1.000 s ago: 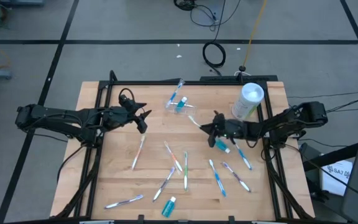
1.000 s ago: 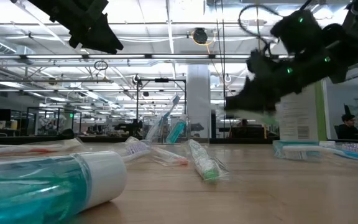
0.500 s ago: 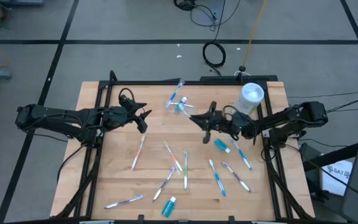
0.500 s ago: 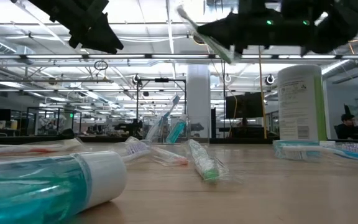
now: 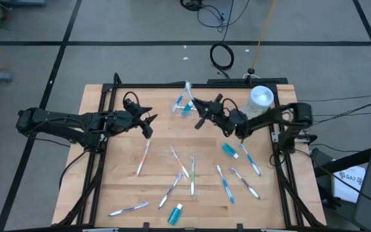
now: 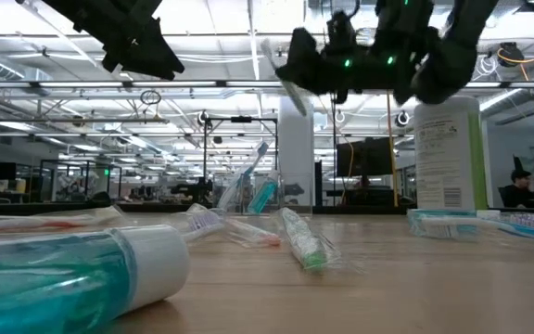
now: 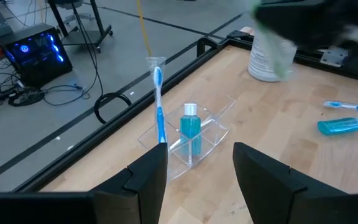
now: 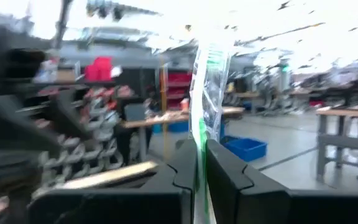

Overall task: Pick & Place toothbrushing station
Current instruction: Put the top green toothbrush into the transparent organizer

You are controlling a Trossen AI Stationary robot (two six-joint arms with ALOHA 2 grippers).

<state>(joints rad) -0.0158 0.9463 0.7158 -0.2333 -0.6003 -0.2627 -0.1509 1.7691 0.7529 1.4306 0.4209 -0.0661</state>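
Wrapped toothbrush (image 8: pixel 205 81) pinched in right gripper (image 5: pixel 201 113), aloft at table centre's 12 o'clock, beside clear holder (image 5: pixel 184 106).

Light, stiff, slippery in crinkly film; best gripped mid-handle, as now. Nearest in low view: one teal bottle (image 6: pixel 72 269). Counted from above: about nine wrapped brushes lying loose, two loose teal bottles, one white canister (image 5: pixel 257 103) at 1 o'clock. Left gripper (image 5: pixel 148 120) spread, empty, at 9 o'clock.
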